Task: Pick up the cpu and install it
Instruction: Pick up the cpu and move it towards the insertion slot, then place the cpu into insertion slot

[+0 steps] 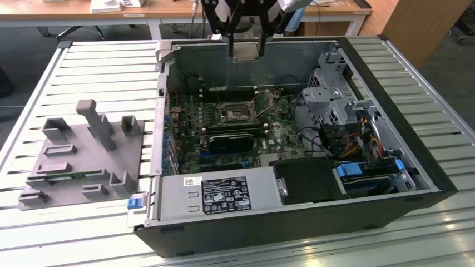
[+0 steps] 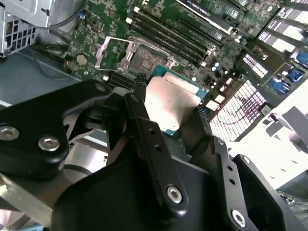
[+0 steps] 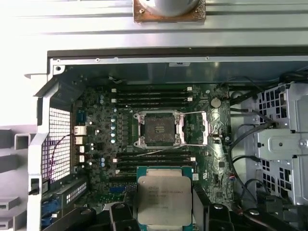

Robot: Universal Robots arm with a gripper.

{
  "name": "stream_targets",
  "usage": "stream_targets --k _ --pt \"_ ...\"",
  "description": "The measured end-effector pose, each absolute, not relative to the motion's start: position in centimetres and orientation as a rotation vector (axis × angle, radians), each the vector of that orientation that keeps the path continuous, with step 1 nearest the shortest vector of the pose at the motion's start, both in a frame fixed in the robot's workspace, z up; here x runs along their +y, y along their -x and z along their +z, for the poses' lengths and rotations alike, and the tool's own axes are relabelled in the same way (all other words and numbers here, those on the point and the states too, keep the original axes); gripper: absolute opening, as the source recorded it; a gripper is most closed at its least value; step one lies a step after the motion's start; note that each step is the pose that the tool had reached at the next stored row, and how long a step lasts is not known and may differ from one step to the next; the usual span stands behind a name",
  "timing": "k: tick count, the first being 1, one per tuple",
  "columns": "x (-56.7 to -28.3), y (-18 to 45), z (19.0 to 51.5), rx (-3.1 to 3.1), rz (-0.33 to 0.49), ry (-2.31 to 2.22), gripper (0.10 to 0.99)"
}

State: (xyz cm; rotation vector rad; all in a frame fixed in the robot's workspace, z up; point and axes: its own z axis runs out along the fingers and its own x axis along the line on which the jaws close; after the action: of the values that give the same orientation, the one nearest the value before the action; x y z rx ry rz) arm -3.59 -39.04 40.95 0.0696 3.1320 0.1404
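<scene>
My gripper (image 1: 246, 54) hangs above the far wall of the open computer case (image 1: 159, 139), shut on the cpu (image 1: 246, 49). In both wrist views the cpu (image 3: 163, 195) (image 2: 169, 98) is a flat square chip with a silvery top plate and a green rim, held by its edges between my two black fingers (image 3: 119, 212). Below it, the motherboard's cpu socket (image 3: 158, 129) (image 1: 239, 114) (image 2: 136, 54) lies bare, its metal retention frame swung open. The cpu is still well above the board and off to one side of the socket.
Memory slots (image 3: 151, 94) run along both sides of the socket. A black block (image 1: 231, 142), a grey power supply (image 1: 215, 194) and a drive cage (image 1: 334, 92) with cables (image 1: 356, 139) crowd the case. A grey parts fixture (image 1: 82, 156) stands at the exterior view's left.
</scene>
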Motion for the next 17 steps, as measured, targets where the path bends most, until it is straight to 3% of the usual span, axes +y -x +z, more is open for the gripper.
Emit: stream_targets --k 17 --pt "-37.9 3.4 40.5 3.137 0.138 -0.086 0.541"
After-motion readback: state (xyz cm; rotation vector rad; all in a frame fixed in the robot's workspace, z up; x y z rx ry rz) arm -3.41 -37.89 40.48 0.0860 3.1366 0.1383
